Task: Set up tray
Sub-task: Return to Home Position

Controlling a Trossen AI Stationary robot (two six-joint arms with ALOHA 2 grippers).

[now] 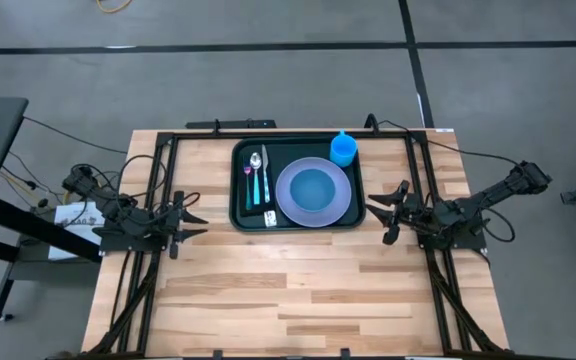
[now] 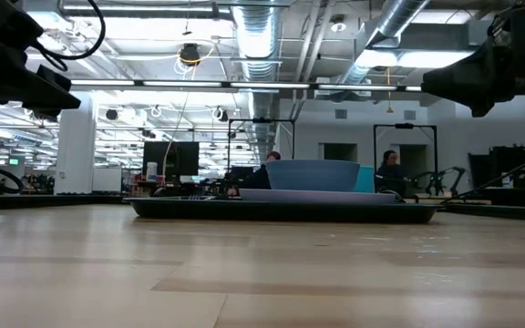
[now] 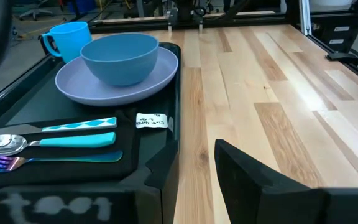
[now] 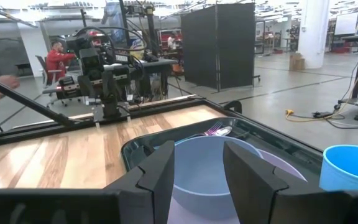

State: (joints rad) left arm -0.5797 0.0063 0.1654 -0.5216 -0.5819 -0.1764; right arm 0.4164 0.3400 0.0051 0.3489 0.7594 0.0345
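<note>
At tabletop's [image 1: 298, 290] far centre, tray [image 1: 303, 150] holds plate [image 1: 286, 205], bowl [image 1: 313, 190], cup [image 1: 343, 149], 3 utensils [image 1: 256, 178] on napkin [image 3: 73, 169]: setup looks complete. Left claw [image 1: 198, 224], right claw [image 1: 382, 219] flank tray, clear of it, both released, empty. Only homing arms seems left.

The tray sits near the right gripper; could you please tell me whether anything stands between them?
Nothing visible does: bare table lies between the right gripper and the tray. The left gripper waits at the tray's other side.
</note>
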